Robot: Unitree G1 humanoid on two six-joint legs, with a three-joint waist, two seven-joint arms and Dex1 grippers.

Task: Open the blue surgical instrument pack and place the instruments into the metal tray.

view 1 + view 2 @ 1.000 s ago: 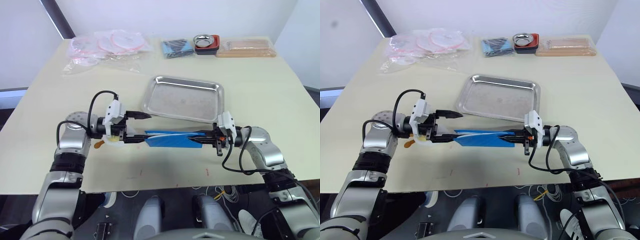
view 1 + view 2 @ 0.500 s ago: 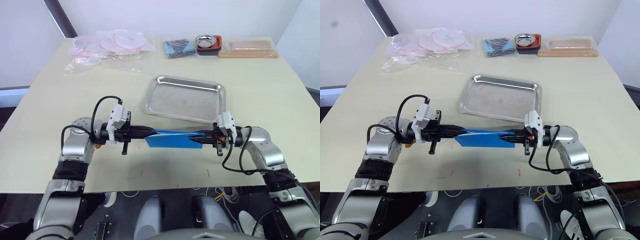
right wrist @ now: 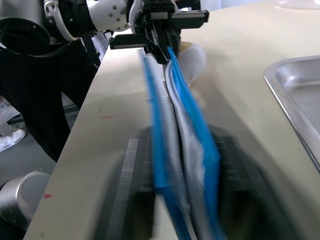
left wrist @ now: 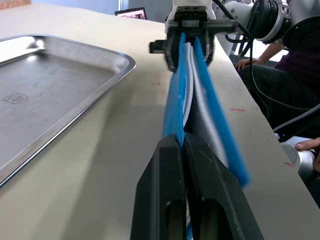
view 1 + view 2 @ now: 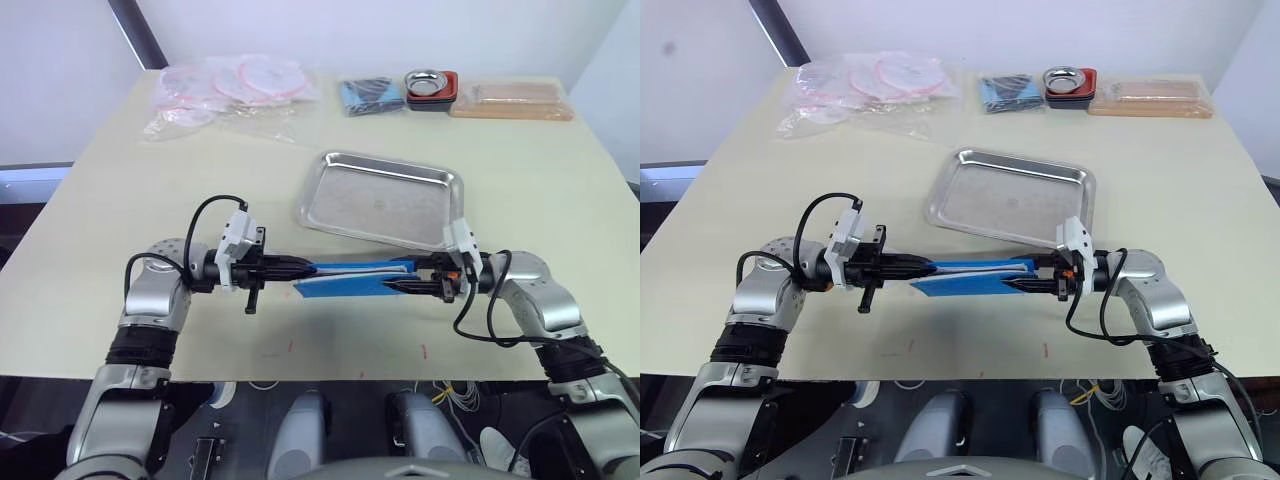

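Observation:
The blue surgical instrument pack (image 5: 350,281) lies near the table's front edge, stretched between my two grippers, with its flaps standing on edge and pale lining showing between them (image 4: 192,95). My left gripper (image 5: 303,268) is shut on the pack's left end. At the right end, my right gripper (image 5: 403,277) is open, one finger on each side of the pack (image 3: 185,115). The instruments are hidden inside the pack. Just behind the pack sits the metal tray (image 5: 380,202), with nothing in it.
Along the far edge are clear plastic bags with pink rings (image 5: 235,85), a dark blue cloth bundle (image 5: 372,95), a small steel bowl on a red-black base (image 5: 432,85) and a tan box (image 5: 510,99). A person's hand (image 4: 306,145) shows past the table's front edge.
My left gripper turned and shut on the pack's left end. My right gripper's fingers have just spread apart off the right end. The head camera has shifted slightly.

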